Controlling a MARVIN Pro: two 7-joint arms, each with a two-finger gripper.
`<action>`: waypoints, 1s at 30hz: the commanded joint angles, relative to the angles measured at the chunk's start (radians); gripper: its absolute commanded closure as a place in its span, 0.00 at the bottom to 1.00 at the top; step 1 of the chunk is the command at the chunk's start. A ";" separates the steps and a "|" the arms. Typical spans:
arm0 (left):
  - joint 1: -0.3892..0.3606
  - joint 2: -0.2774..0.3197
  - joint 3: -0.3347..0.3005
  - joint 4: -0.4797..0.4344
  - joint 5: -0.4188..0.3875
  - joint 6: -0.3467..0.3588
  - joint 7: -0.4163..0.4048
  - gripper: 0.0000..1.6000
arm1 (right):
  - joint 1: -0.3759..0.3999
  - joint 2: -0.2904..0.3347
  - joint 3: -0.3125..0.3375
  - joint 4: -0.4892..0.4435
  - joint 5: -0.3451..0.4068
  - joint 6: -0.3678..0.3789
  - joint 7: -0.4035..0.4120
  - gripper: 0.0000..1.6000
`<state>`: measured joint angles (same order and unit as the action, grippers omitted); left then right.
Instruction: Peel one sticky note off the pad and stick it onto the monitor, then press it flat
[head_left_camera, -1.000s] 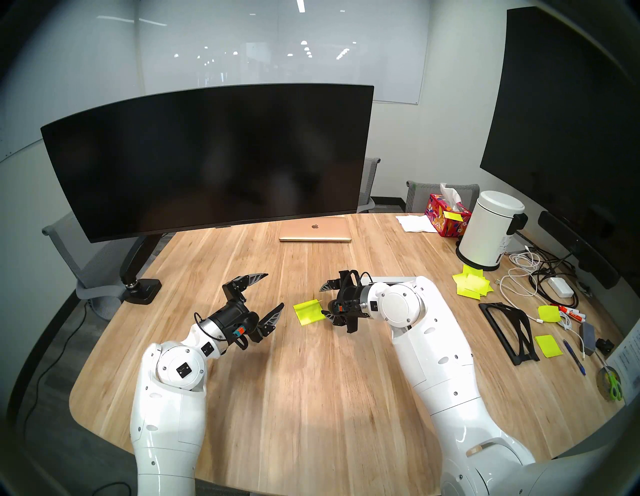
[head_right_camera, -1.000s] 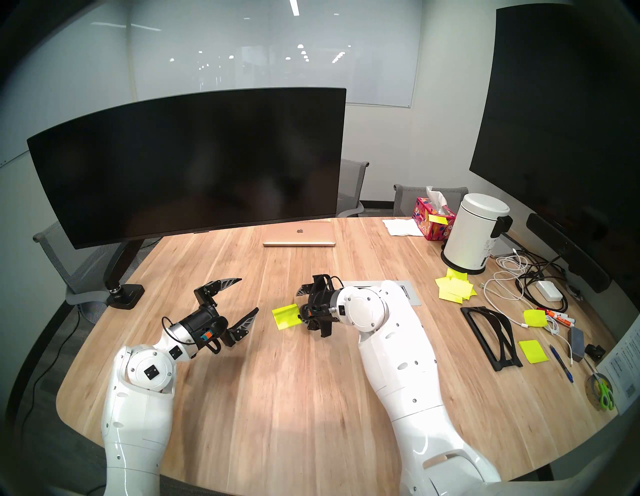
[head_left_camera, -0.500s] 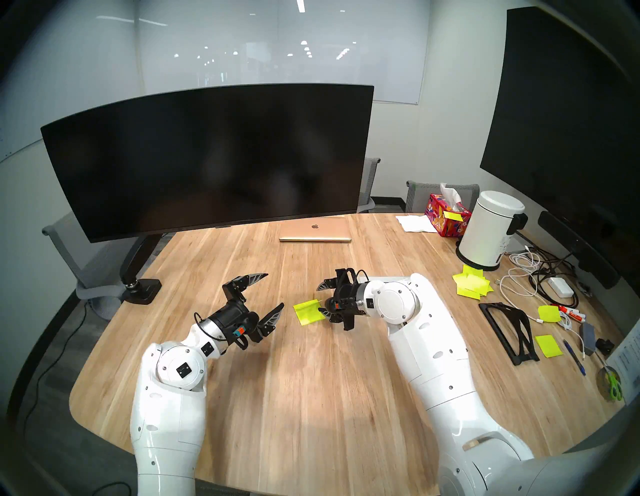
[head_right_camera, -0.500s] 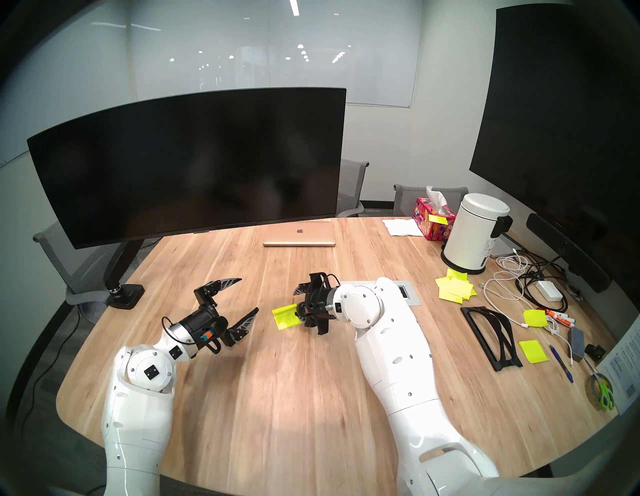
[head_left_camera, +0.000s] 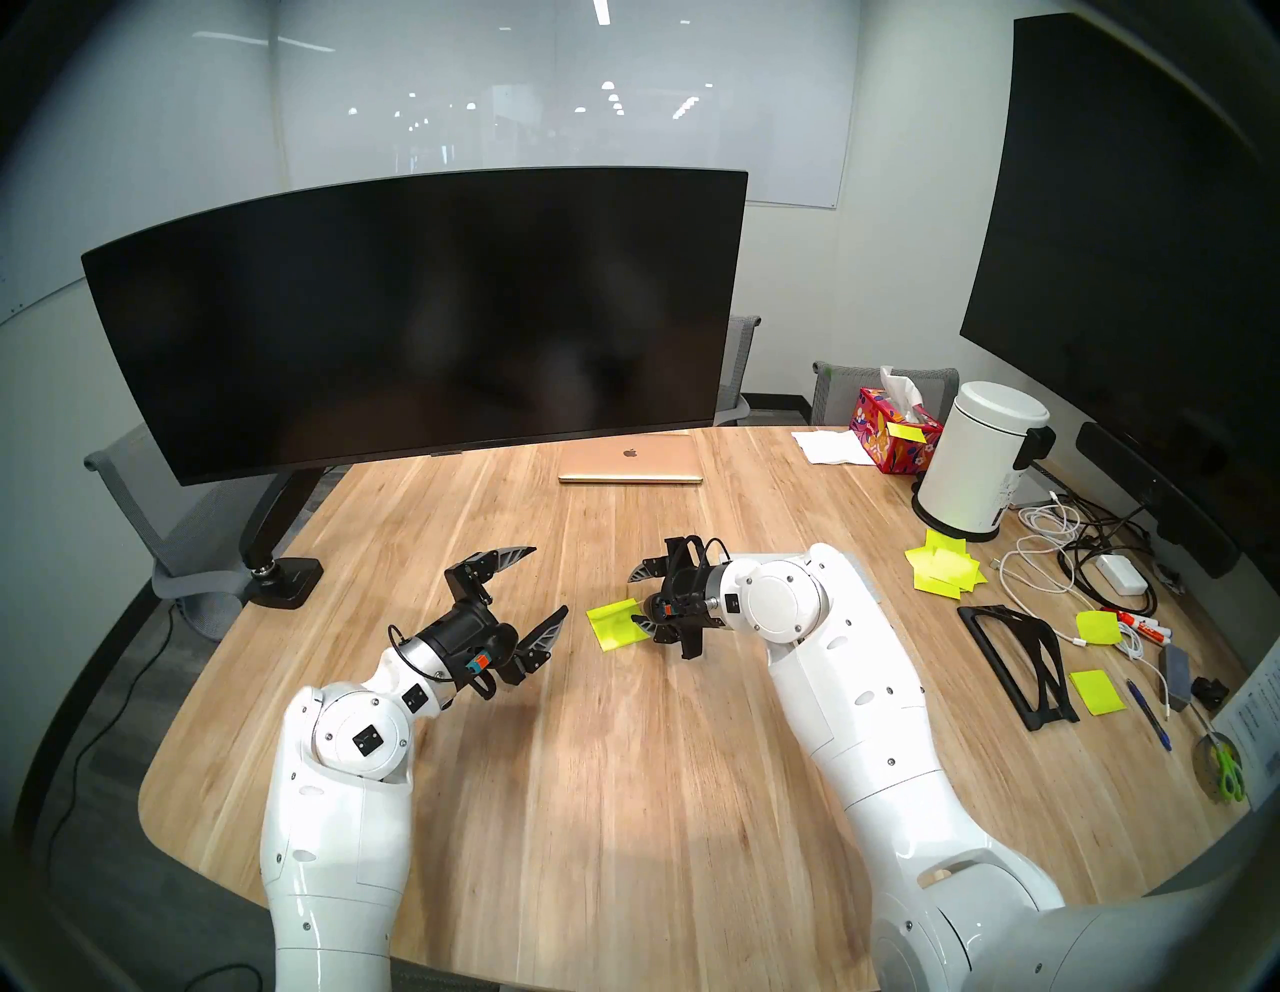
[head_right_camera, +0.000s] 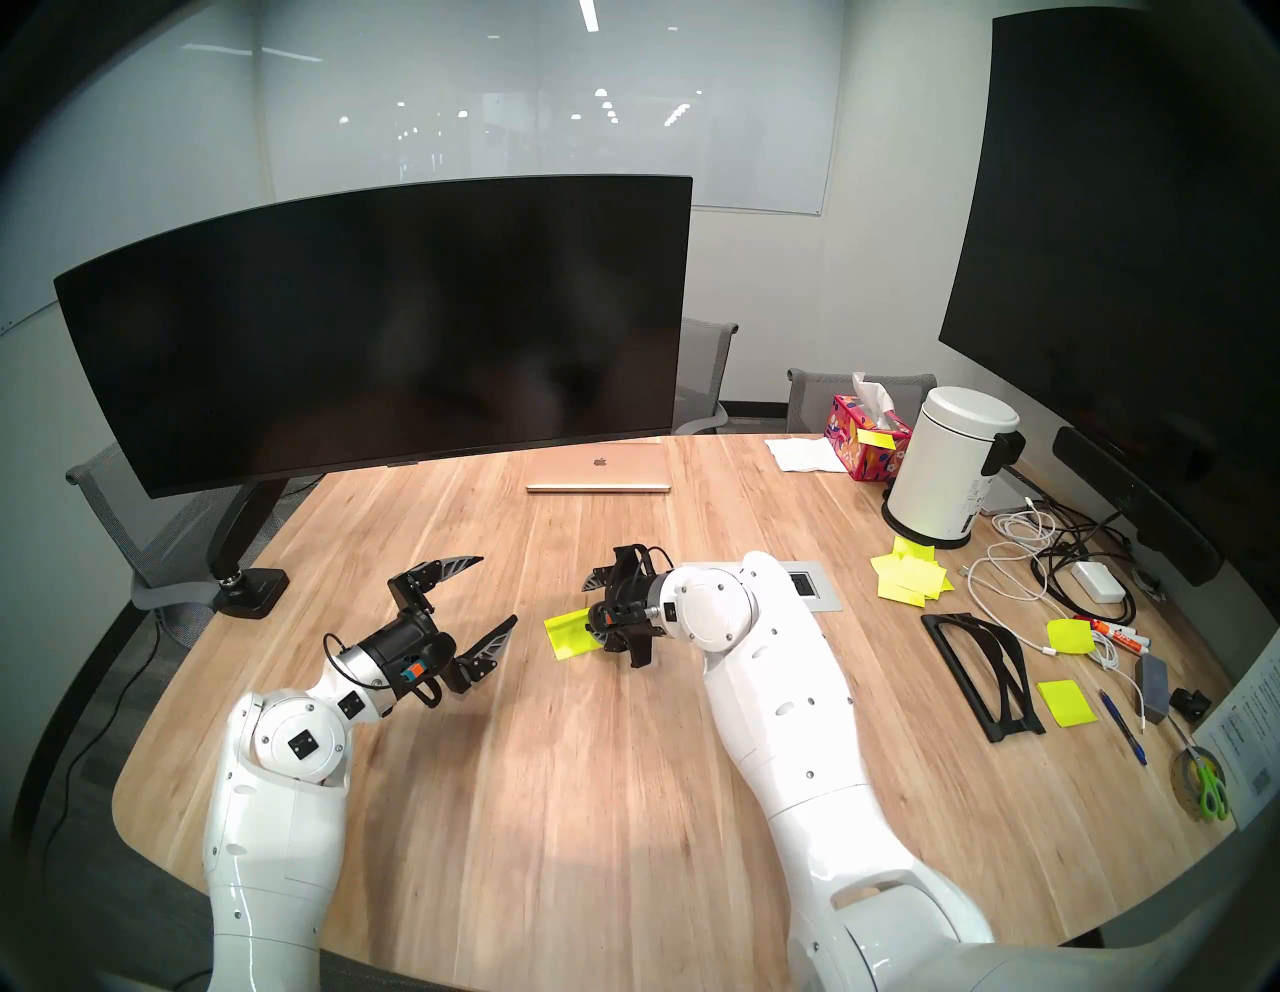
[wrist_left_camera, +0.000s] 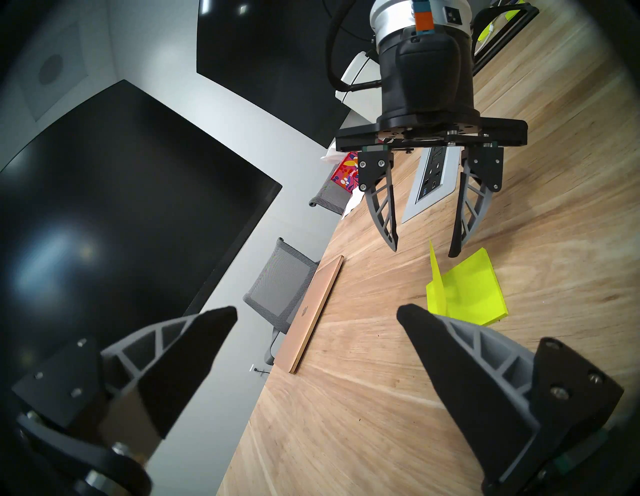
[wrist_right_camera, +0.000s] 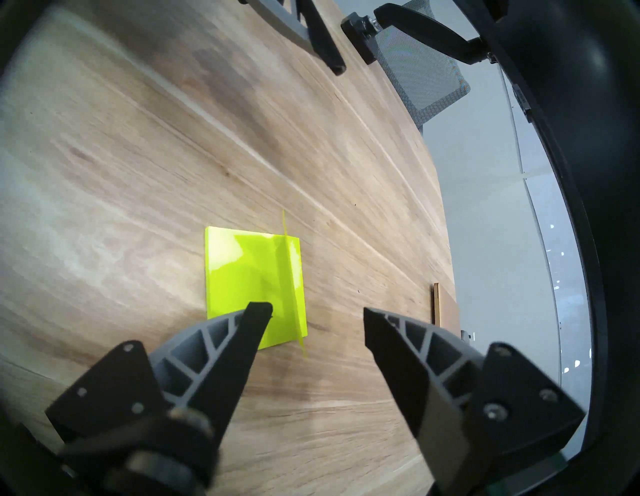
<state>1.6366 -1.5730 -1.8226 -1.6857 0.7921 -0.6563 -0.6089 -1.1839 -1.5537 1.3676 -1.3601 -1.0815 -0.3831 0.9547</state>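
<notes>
Two grippers, both w/ jaws spread wide, nothing held. Right gripper (head_left_camera: 638, 594) sits at the pad (head_left_camera: 613, 625) on the table (head_left_camera: 623, 762); top sticky note (wrist_left_camera: 435, 277) stands up off pad, straddled but untouched. Left gripper (head_left_camera: 552, 580) hangs nearby. Monitor (head_left_camera: 415, 319) bare.

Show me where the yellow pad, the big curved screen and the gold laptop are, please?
the pad (wrist_right_camera: 242, 277), right wrist view, on its flat top face.
the monitor (head_left_camera: 415, 319), head left view, middle of the dark screen.
laptop (head_left_camera: 630, 461), head left view, on the closed lid.
</notes>
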 joint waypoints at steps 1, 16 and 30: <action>-0.005 0.001 0.000 -0.016 -0.001 -0.001 0.001 0.00 | 0.031 -0.013 0.002 -0.009 0.003 0.000 -0.012 0.27; -0.005 0.000 0.000 -0.016 0.000 -0.001 0.001 0.00 | 0.018 -0.011 0.004 -0.024 0.008 -0.001 -0.004 0.22; -0.005 0.000 -0.001 -0.016 0.000 -0.001 0.001 0.00 | 0.023 -0.019 0.006 0.008 0.007 -0.005 -0.013 0.24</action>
<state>1.6365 -1.5738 -1.8233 -1.6857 0.7922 -0.6566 -0.6092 -1.1771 -1.5598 1.3719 -1.3509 -1.0803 -0.3897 0.9507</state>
